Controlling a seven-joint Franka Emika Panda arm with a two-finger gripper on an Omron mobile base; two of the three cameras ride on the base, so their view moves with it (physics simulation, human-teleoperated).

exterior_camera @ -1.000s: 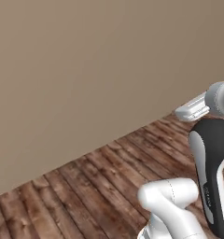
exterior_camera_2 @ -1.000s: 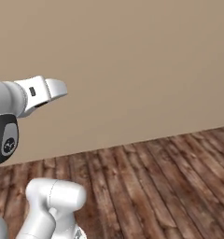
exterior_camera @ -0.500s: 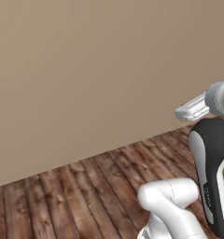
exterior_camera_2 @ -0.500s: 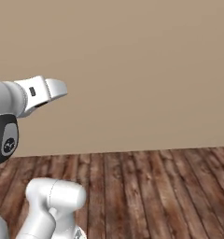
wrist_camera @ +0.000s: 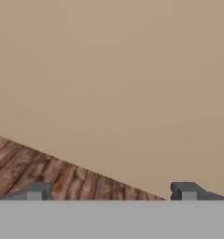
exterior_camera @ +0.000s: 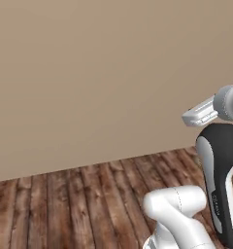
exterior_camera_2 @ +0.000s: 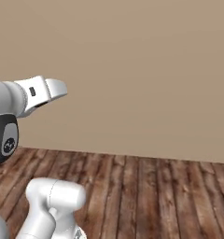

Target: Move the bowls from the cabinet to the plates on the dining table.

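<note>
the hand view shows the claw [wrist_camera: 110,191] with its two dark fingertips [wrist_camera: 37,190] set wide apart, gripping nothing, aimed at a plain tan wall [wrist_camera: 123,84] above a wood plank floor [wrist_camera: 34,170]. both base views show the white arm [exterior_camera_2: 20,100] raised, reaching forward toward that wall.

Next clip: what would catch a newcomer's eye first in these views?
A bare tan wall takes up most of every view, with a strip of dark wood floor along its foot. The white arm rises at the lower right of the left base view. In the hand view the tool points at the wall, its tips wide apart with nothing between them.
</note>
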